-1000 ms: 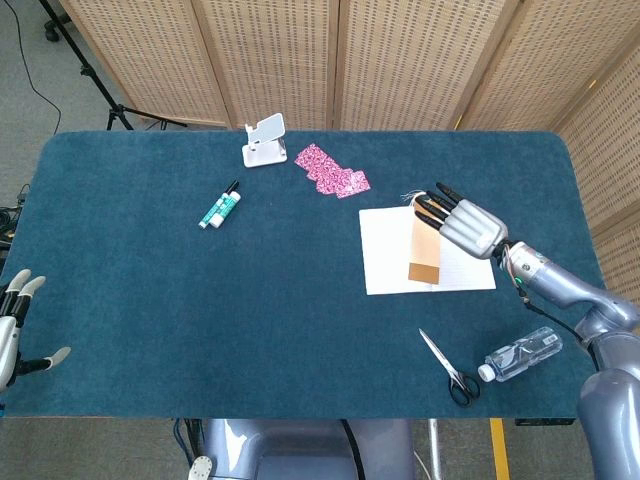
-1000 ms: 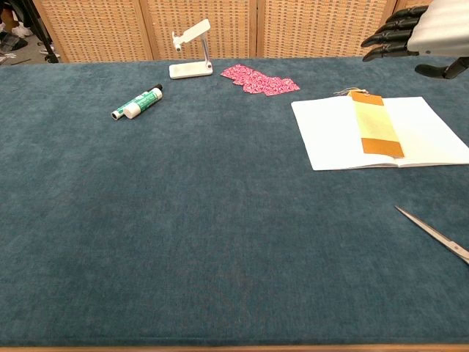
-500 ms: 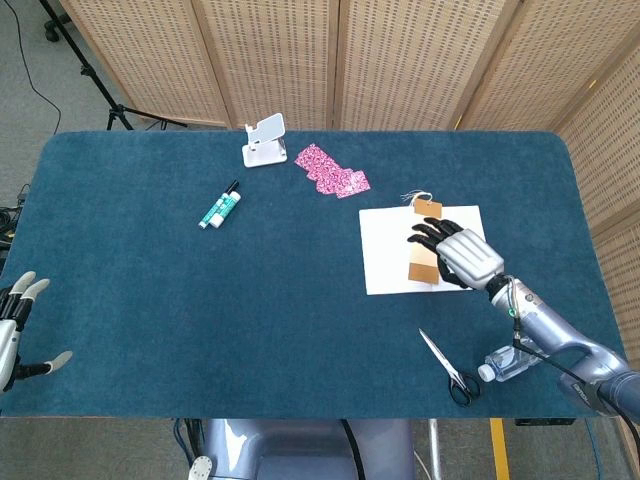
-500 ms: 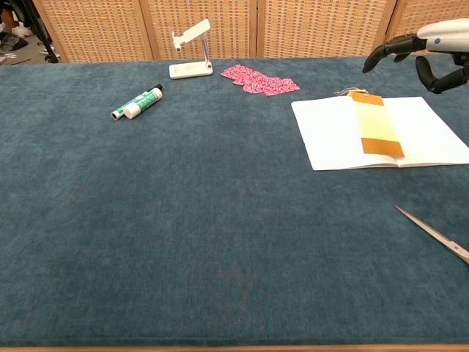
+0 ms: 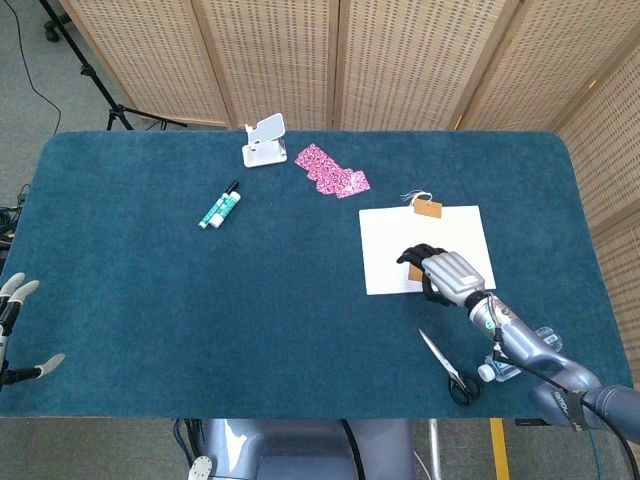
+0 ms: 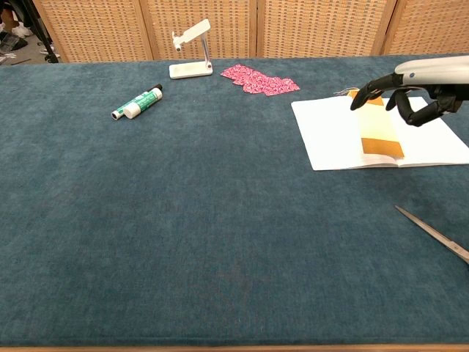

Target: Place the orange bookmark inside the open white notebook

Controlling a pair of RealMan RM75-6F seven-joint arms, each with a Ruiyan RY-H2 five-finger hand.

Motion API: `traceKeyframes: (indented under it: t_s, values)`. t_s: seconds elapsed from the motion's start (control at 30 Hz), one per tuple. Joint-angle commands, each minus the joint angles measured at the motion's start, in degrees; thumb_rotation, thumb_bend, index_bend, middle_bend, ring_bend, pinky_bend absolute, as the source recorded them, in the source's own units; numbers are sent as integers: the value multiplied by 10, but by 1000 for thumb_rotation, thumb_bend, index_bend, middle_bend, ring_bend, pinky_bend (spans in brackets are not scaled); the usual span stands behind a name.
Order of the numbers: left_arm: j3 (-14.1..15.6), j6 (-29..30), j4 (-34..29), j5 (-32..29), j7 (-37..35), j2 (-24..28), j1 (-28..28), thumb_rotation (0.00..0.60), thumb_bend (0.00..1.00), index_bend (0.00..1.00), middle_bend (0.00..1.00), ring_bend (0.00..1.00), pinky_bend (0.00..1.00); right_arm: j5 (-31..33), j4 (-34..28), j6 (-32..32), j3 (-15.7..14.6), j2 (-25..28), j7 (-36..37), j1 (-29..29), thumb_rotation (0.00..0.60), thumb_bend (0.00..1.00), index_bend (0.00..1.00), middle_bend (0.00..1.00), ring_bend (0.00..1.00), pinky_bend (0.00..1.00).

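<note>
The open white notebook [image 5: 385, 250] [image 6: 330, 136] lies flat on the blue tablecloth, right of centre. The orange bookmark [image 5: 427, 211] [image 6: 379, 136] rests lengthwise along its middle, its stringed end poking past the far edge. My right hand [image 5: 441, 273] [image 6: 410, 92] hovers over the notebook's near part, above the bookmark's lower end. Its dark fingers are apart and slightly curved, holding nothing. My left hand [image 5: 12, 330] shows only in the head view, at the table's front left corner, fingers spread and empty.
Scissors [image 5: 448, 366] [image 6: 436, 235] and a water bottle [image 5: 492, 371] lie in front of the notebook. A pink patterned sheet [image 5: 331, 171] [image 6: 259, 79], a white phone stand [image 5: 264, 140] [image 6: 192, 50] and a green-and-white tube [image 5: 219, 206] [image 6: 137, 103] sit further back and left.
My right hand has drawn back from the notebook's far right side toward the front, now over the bookmark's near end. The bookmark stays flat on the page. The left hand moved slightly.
</note>
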Motion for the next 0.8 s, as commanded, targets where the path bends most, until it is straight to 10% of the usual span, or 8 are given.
traceKeyframes:
  t_s: [0.03,0.8]
  values:
    - [0,0,3,0,-6,3,1,600,0,0,0,0,0,31,21,-16,8,-34,-32,-8,600,1000,195,165,113,191]
    - [3,1,0,4,4,-1,1,600,0,0,0,0,0,2,70,-36,7,-55,-17,-45,600,1000,195,165,113,195]
